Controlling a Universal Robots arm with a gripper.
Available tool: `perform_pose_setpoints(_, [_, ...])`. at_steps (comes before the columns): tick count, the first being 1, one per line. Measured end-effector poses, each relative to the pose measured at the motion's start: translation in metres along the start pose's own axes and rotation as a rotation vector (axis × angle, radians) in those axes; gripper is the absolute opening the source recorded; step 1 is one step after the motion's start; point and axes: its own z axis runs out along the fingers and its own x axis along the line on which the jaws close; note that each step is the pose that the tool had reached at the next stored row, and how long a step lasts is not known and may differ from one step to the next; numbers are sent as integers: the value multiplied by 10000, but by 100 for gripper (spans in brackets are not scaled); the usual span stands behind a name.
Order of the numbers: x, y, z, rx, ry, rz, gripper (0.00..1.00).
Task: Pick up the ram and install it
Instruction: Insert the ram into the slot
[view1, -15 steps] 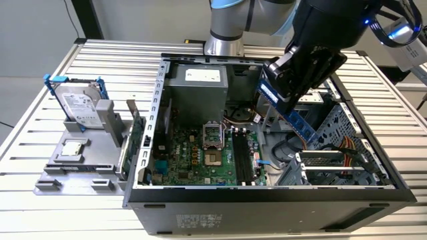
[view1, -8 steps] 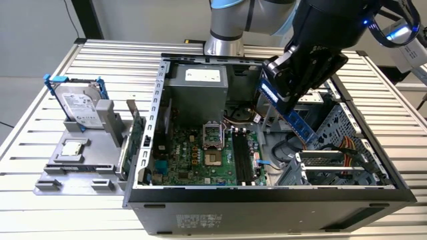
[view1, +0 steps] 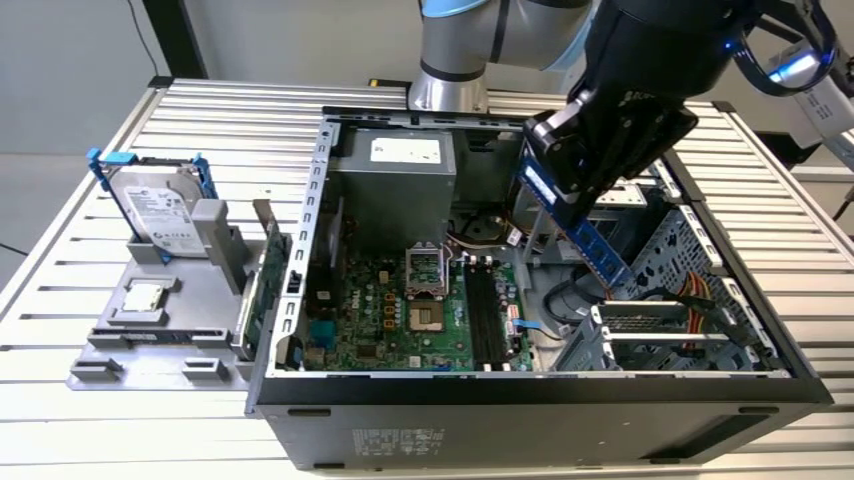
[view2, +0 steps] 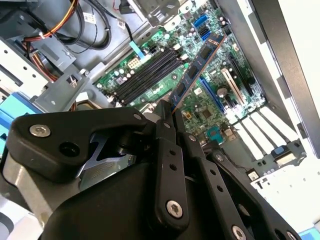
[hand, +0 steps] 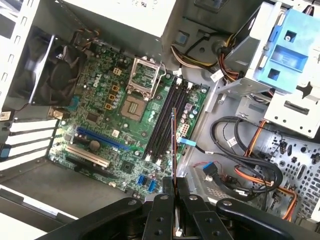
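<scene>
Holds the ram (view1: 603, 258) in the gripper (view1: 571, 195), clamped shut about its middle. Hangs tilted inside the open case (view1: 534, 400), lower end down over the motherboard (view1: 387, 310) edge nearest the drive cage, apart from the board as far as can be judged. Runs nearly parallel to the slots (hand: 167, 117) in the first wrist view, above them and not seated in any.

Appears light and stiff, yet thin and easily harmed (chips on the faces, contacts along one long edge). Best taken by the short ends or the bare long edge, never by the contact row. Judged prone to swing or slip when pinched at one end alone, far from the middle. Unforgiving of skewed force: likely to crack, or to spoil a slot, if pressed askew.

Outside the case, toward the tabletop's edge on the exterior view's left: a hard drive (view1: 160, 205), propped upright.
</scene>
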Motion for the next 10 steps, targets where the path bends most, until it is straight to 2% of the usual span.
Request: perform_pose_setpoints(10, [0, 0, 0, -28, -3, 599, 0])
